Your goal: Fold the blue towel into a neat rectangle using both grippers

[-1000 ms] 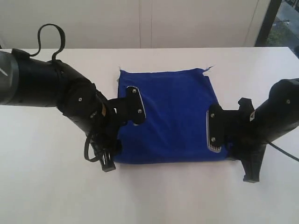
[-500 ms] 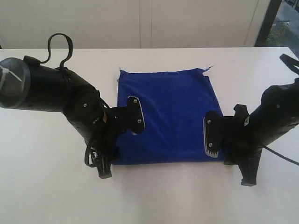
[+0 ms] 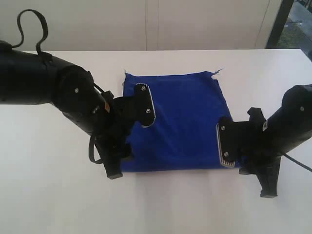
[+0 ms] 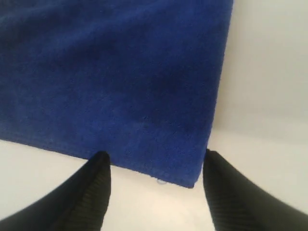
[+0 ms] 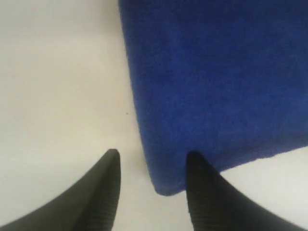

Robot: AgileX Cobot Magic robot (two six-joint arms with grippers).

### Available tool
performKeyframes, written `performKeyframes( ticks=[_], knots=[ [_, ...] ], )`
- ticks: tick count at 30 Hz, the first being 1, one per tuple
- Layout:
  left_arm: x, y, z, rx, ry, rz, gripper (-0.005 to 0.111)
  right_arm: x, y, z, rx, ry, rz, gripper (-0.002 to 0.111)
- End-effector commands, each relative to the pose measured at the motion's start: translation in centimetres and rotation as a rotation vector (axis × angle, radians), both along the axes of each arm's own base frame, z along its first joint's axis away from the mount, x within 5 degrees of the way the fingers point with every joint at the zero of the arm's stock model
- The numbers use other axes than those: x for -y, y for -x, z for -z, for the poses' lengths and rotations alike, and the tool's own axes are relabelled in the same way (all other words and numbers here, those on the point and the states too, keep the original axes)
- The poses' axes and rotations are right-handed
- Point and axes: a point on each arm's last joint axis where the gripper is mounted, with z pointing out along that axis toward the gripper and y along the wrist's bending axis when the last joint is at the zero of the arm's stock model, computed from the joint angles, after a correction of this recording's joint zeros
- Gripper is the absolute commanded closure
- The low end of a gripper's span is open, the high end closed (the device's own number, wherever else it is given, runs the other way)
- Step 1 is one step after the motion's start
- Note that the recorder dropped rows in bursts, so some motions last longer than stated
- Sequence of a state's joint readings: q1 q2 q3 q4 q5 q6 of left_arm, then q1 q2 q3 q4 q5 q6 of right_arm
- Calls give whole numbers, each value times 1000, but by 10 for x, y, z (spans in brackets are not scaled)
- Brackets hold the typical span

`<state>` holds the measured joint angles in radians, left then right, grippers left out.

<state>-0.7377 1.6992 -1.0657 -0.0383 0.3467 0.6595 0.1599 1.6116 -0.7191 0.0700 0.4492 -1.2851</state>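
The blue towel [image 3: 183, 119] lies flat on the white table as a folded, roughly square sheet, with thread ends at its far corners. My left gripper [image 3: 128, 139] is at its near-left corner, open. In the left wrist view, that towel [image 4: 120, 72] corner sits between the spread fingertips [image 4: 98, 166] of the left gripper [image 4: 155, 158], unpinched. My right gripper [image 3: 246, 167] is open at the near-right corner. In the right wrist view, the towel [image 5: 216, 72] corner lies between the jaws of the right gripper [image 5: 153, 155], and one finger [image 5: 195, 166] overlaps the cloth.
The white table [image 3: 58, 204] spreads wide on all sides of the towel. Its far edge meets a pale wall [image 3: 146, 24]. A dark window strip [image 3: 292, 19] shows at the far right. Both black arms flank the towel.
The left arm has swung and its upper finger has moved farther up the towel. The right gripper has slid slightly towards the near edge. The towel lies as before.
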Motion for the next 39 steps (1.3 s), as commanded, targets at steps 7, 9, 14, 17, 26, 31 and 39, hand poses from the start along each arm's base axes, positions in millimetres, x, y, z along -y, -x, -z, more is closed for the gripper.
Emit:
performKeyframes(
  ticks=[7,9,14,17,26,31,39],
  knots=[
    [4,2,20,-55,-33,24,45,-1,1,19,-68,15,-21,66],
    [4,2,20,-52,-35,31,45,-1,1,17,-60,14,-21,66],
    [4,1,16,-39,-27,37,45,-1,1,1,17,6,-23,66],
    [4,1,13,-26,-17,36,45,-1,-2,-9,90,-3,-21,66],
    [5,1,29,-80,-54,34,45,-1,-5,5,60,2,-20,66],
    [5,1,37,-99,-80,56,45,0,-7,11,51,18,-30,66],
    [5,2,38,-101,-89,73,45,0,-7,14,39,20,-31,66]
  ],
)
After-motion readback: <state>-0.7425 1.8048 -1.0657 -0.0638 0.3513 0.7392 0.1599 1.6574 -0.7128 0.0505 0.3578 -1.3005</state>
